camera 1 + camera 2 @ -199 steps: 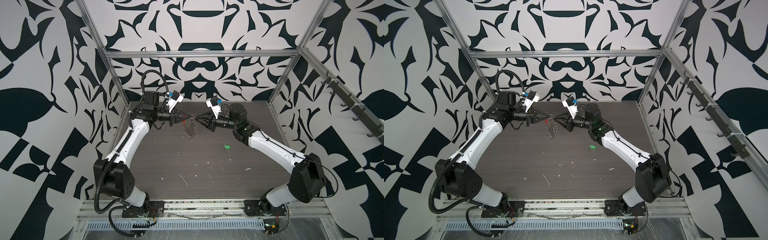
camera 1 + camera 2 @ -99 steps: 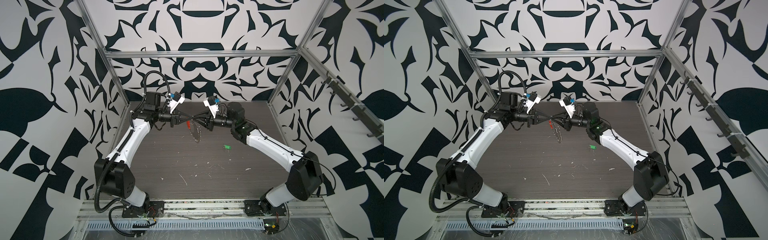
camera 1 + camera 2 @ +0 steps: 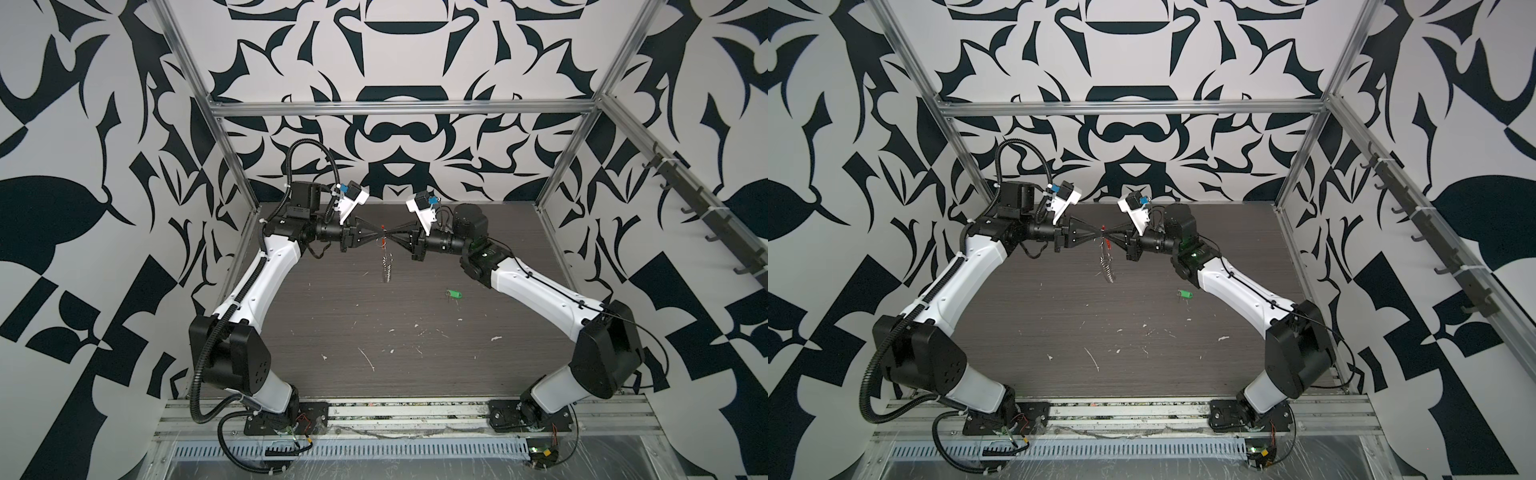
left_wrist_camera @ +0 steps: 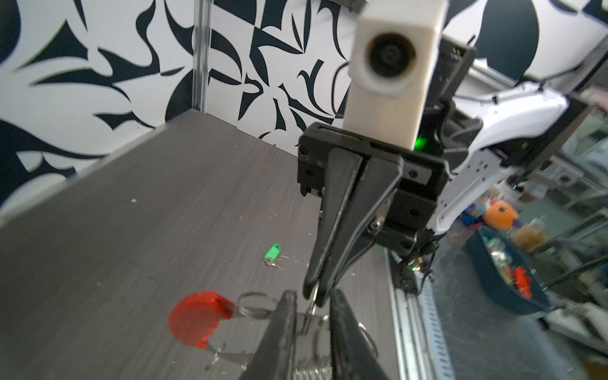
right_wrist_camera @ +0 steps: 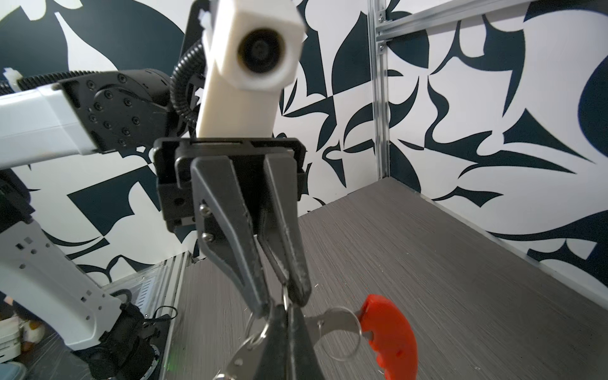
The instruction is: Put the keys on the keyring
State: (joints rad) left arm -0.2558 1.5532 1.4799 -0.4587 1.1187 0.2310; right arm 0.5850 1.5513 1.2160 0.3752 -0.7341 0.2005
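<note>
Both arms are reaching inward over the far middle of the desk (image 3: 332, 324), and the left gripper (image 3: 379, 240) and right gripper (image 3: 390, 240) are meeting tip to tip above it in both top views.

The keyring (image 3: 386, 266) is hanging between the two tips as a dangling strand of small silver rings, and its lower end is reaching down toward the desk. Its red-orange segment (image 5: 391, 332) is sticking out to one side of the grippers and is showing in both wrist views.

The right gripper is pressing its fingers (image 4: 342, 210) together on a thin silver ring of the keyring, gripping it right at the tips.

The left gripper is holding its fingers (image 4: 283, 335) slightly spread. A narrow gap is showing between them in both wrist views, and ring wire is passing through that gap. Whether the pads are touching the wire cannot be told.

The keys (image 3: 455, 294), a green tag with a small metal ring at one end, are lying flat on the desk. They are sitting well apart from the keyring, beside the right arm's forearm, with nothing touching them. Pale flecks are lying scattered over the nearer desk.
</note>
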